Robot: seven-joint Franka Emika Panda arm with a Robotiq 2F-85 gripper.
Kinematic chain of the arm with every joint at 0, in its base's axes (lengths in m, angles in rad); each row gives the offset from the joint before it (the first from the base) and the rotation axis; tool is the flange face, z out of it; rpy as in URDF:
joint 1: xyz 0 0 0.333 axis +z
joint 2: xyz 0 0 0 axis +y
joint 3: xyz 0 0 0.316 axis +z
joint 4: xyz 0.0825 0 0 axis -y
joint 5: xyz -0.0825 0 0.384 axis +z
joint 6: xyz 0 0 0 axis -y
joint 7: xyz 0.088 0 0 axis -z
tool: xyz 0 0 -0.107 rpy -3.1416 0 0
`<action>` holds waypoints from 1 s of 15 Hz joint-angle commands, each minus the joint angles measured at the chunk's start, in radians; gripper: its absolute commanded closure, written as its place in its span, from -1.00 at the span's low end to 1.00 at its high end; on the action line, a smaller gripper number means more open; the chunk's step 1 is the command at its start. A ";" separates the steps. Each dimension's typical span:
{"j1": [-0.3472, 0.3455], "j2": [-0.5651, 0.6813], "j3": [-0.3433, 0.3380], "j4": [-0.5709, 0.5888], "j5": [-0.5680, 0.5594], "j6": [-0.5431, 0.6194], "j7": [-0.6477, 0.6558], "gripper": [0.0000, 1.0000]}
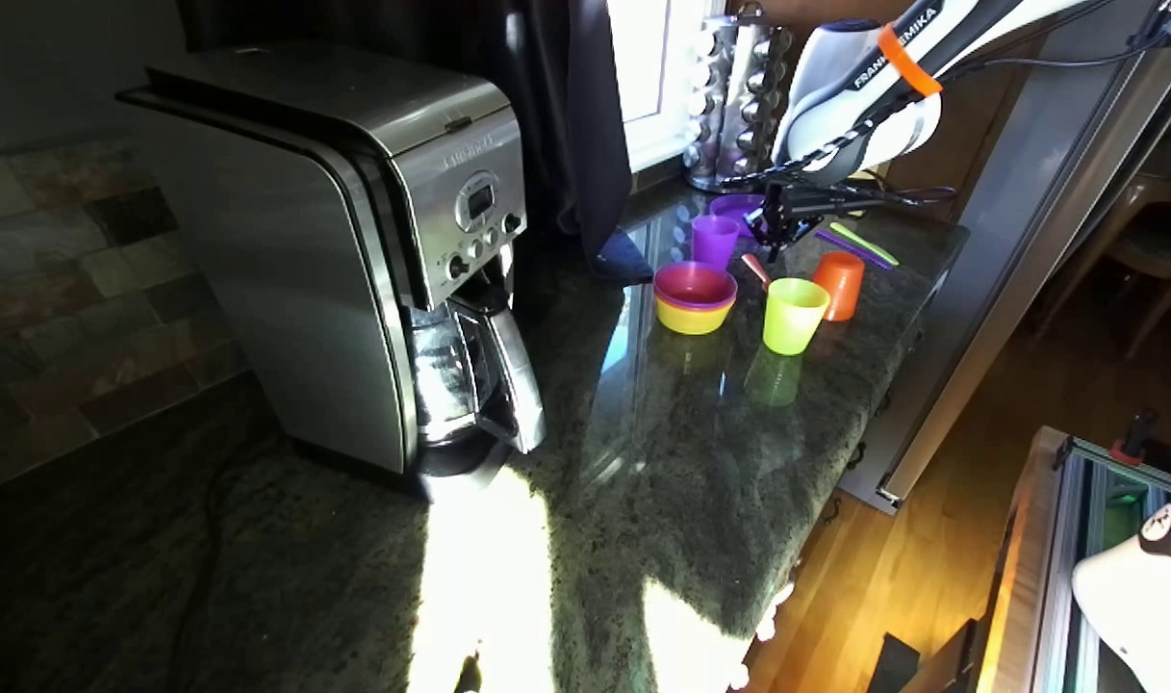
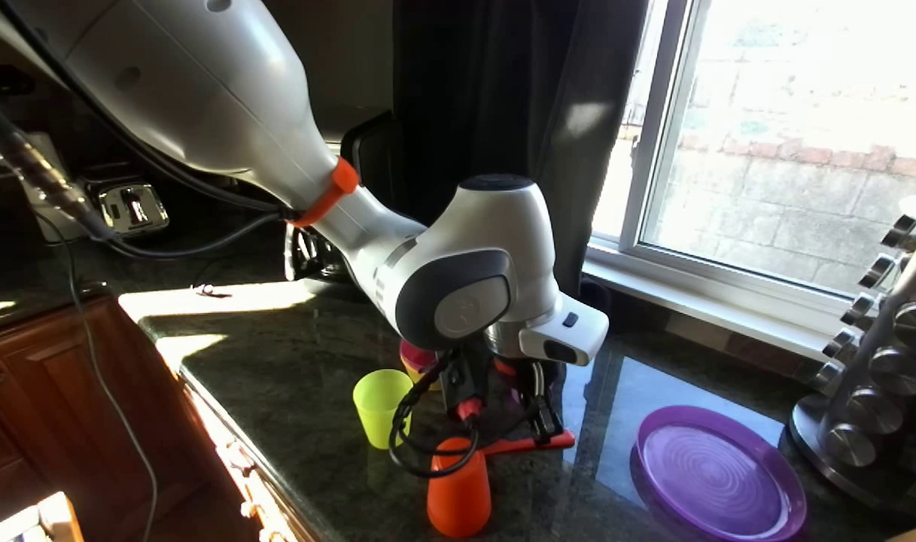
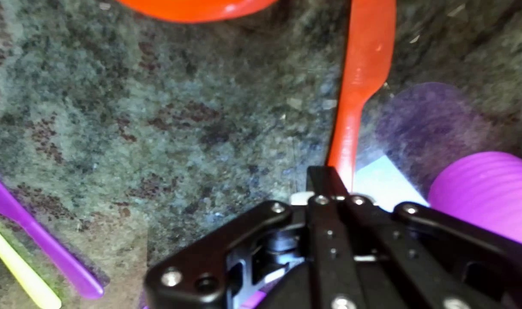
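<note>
My gripper (image 3: 327, 180) is shut, its tips drawn together low over the dark counter (image 3: 226, 107). A red plastic knife (image 3: 366, 56) lies just right of the fingertips in the wrist view, blade pointing away; the arm hides its handle end. In an exterior view the gripper (image 2: 549, 435) overlaps the handle of the knife (image 2: 514, 446). Nothing shows between the jaws, and whether they touch the handle I cannot tell. An upside-down orange cup (image 2: 459, 500) stands near the blade. To the wrist view's right is a purple cup (image 3: 488, 193).
A yellow-green cup (image 1: 795, 316) and stacked bowls (image 1: 695, 298) stand nearby. Purple (image 3: 42, 238) and yellow-green (image 3: 22, 270) utensils lie to the wrist view's left. A purple plate (image 2: 717, 482), spice rack (image 2: 890, 376) and coffee maker (image 1: 354, 241) also occupy the counter.
</note>
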 commanded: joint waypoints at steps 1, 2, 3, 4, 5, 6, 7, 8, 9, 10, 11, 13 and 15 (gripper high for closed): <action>-0.011 -0.029 -0.014 -0.007 -0.002 -0.026 -0.009 1.00; -0.016 -0.028 -0.010 -0.006 0.009 -0.031 -0.019 0.48; -0.019 -0.028 -0.008 -0.005 0.013 -0.037 -0.026 0.44; -0.018 -0.027 -0.006 -0.005 0.012 -0.046 -0.028 0.32; -0.018 -0.027 -0.004 -0.007 0.012 -0.050 -0.030 0.19; -0.016 -0.024 -0.001 -0.007 0.010 -0.060 -0.031 0.02; -0.014 -0.021 0.001 -0.005 0.008 -0.070 -0.031 -0.12; -0.012 -0.018 0.003 -0.004 0.005 -0.078 -0.029 -0.25; -0.013 -0.015 0.009 -0.002 0.010 -0.092 -0.035 -0.42; -0.014 -0.012 0.014 0.002 0.013 -0.105 -0.037 -0.56; -0.012 -0.009 0.017 0.002 0.011 -0.108 -0.035 -0.73; -0.008 -0.001 0.022 0.006 0.007 -0.112 -0.026 -0.97; -0.003 0.015 0.026 0.012 0.004 -0.100 -0.017 -0.99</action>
